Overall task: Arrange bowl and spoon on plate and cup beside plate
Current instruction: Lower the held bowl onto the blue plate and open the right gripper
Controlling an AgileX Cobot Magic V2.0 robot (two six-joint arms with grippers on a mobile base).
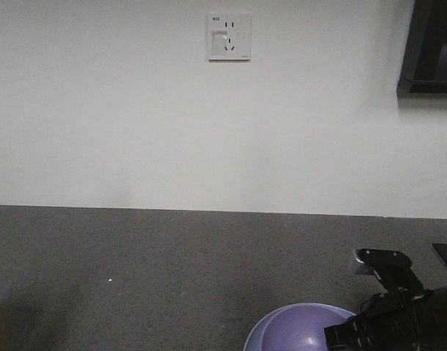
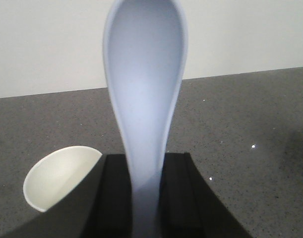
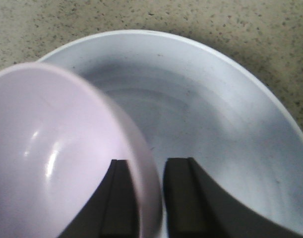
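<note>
Pinching bowl (image 3: 52, 158) rim over plate (image 3: 215, 124) — right gripper (image 3: 150, 171), left gripper (image 2: 147, 166) clamped on spoon (image 2: 146, 74)

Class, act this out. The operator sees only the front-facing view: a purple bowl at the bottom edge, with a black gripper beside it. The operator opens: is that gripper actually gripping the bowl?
Observer: Yes. The right wrist view shows the right gripper shut on the small round lavender plastic bowl, one finger inside its wall and one outside.
Operator: Is the spoon on the plate?
Observer: No. The visible part of the round shallow light-blue plastic plate holds no spoon.
Operator: Where is it?
Observer: The left gripper holds the short pale bluish-white plastic spoon by its handle, scoop end outward.
</note>
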